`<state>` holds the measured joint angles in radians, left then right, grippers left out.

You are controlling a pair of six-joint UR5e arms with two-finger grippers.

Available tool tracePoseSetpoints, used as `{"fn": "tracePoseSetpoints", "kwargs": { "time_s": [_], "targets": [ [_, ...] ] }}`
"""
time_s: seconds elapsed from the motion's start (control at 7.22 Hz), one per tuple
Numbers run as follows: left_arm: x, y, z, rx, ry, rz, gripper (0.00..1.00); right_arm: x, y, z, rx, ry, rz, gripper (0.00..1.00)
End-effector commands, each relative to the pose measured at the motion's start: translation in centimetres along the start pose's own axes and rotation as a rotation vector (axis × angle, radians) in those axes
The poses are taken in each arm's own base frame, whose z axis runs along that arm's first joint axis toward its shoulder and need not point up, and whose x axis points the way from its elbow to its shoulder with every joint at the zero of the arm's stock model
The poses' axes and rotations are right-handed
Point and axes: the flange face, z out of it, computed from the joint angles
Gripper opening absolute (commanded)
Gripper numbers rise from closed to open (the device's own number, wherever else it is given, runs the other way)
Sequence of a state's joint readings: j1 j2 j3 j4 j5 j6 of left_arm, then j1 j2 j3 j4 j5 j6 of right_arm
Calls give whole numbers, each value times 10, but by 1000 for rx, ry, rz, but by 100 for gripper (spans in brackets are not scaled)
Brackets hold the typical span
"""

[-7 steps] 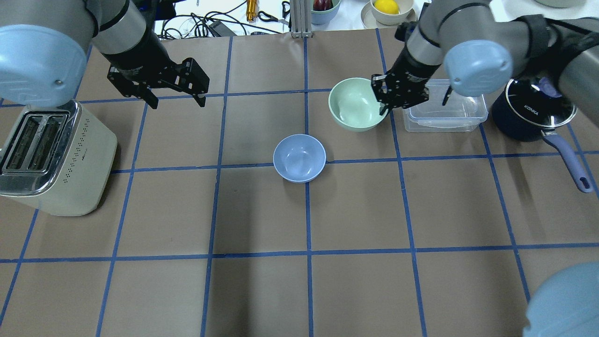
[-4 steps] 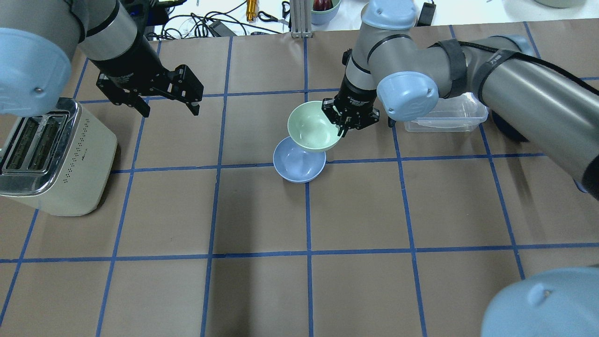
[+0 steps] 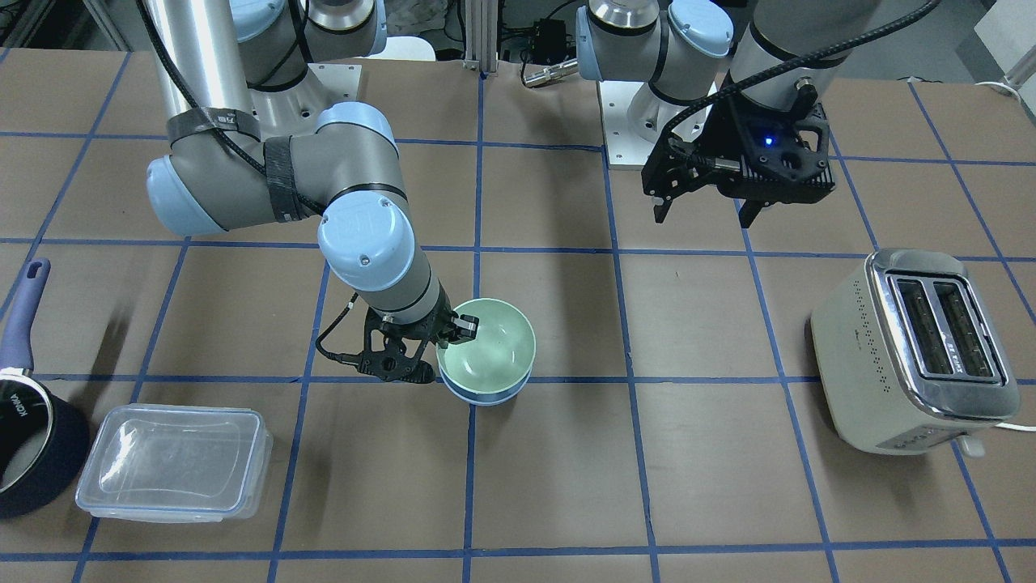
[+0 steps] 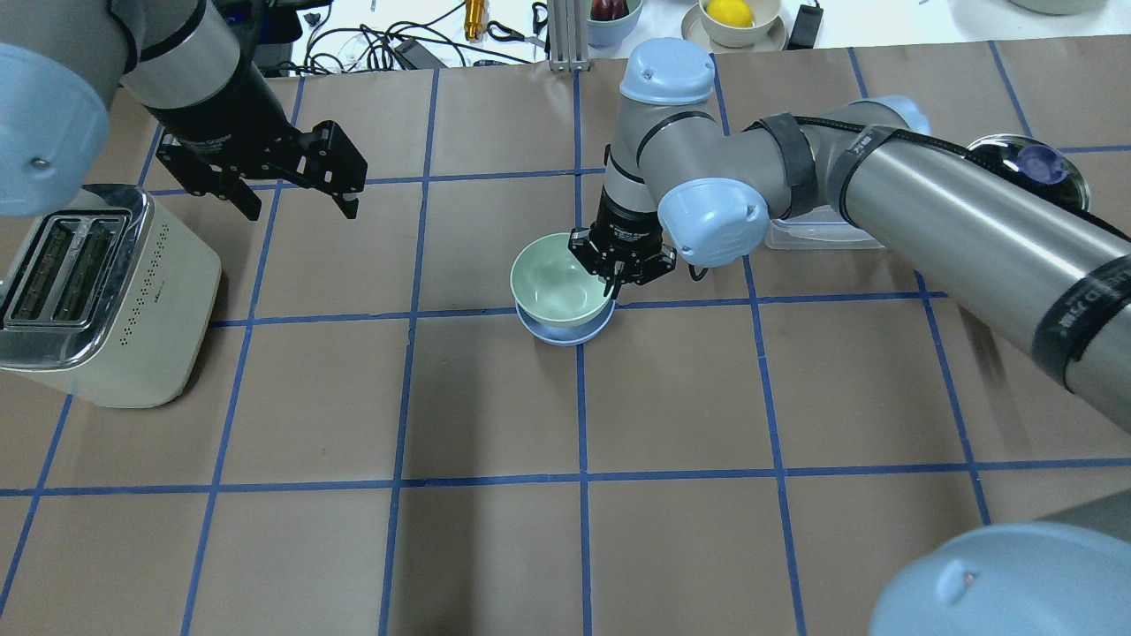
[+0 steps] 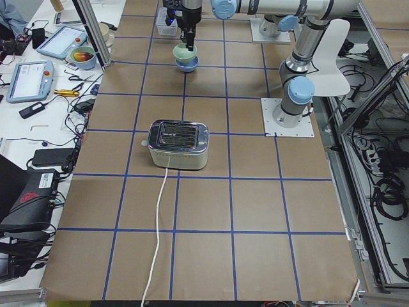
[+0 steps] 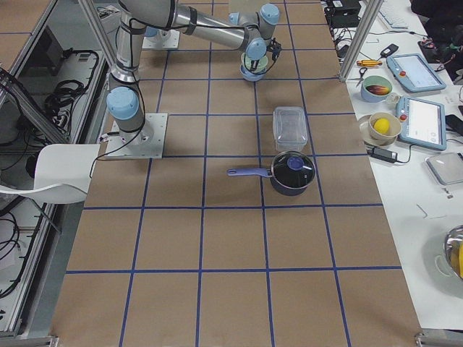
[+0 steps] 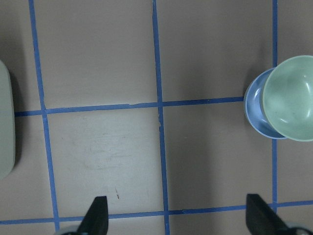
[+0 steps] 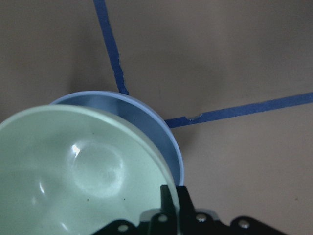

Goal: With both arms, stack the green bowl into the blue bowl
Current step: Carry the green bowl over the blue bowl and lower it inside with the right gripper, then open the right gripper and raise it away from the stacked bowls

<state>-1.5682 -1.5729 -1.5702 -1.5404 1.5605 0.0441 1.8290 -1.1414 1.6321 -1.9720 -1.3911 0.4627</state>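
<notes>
The pale green bowl (image 4: 555,283) sits tilted in the mouth of the light blue bowl (image 4: 565,335) near the table's middle, offset a little; I cannot tell if they touch. My right gripper (image 4: 610,284) is shut on the green bowl's right rim. The front view shows the green bowl (image 3: 492,346), the blue bowl (image 3: 484,397) and the right gripper (image 3: 458,327). The right wrist view shows the green bowl (image 8: 83,171) over the blue bowl (image 8: 164,134). My left gripper (image 4: 298,205) is open and empty, hovering far to the left; its wrist view shows both bowls (image 7: 288,98) at the right edge.
A cream toaster (image 4: 97,291) stands at the left edge. A clear rectangular container (image 3: 174,461) and a dark navy saucepan (image 3: 28,453) with a blue handle stand to the right of the bowls. Fruit bowls (image 4: 729,16) and cables lie beyond the far edge.
My right gripper carried the green bowl from beside the clear container leftward and down onto the blue bowl. My left gripper drifted slightly left and stayed open.
</notes>
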Motion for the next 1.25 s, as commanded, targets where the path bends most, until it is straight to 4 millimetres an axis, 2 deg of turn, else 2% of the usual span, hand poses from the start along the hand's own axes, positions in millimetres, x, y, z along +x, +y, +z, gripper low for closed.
{"fn": "tracePoseSetpoints", "kwargs": {
  "time_s": [0.0,0.14,0.28,0.42,0.55,0.69,0.83,0.97,1.11],
  "targets": [
    [-1,-3,4,-4,-1,-5,100,-2,-5,-8,79,-29,-18,100],
    [-1,-1,4,-6,1,-6,100,5,-6,-18,86,-33,-6,100],
    [-2,-2,2,-1,-3,3,100,13,-5,-43,141,-12,1,100],
    [-2,-2,3,-3,-1,3,100,15,-4,-88,248,-14,44,100],
    [-2,-2,4,-6,-1,1,100,22,2,-111,247,-17,144,100],
    [-2,-2,4,-6,-1,1,100,39,10,-131,253,84,166,100],
    [-2,-3,5,-7,-1,0,100,59,9,-163,306,160,184,100],
    [-2,-2,6,-9,-1,0,100,73,28,-214,327,164,135,100],
    [-2,-2,5,-7,-1,0,100,98,48,-242,256,203,95,100]
  ]
}}
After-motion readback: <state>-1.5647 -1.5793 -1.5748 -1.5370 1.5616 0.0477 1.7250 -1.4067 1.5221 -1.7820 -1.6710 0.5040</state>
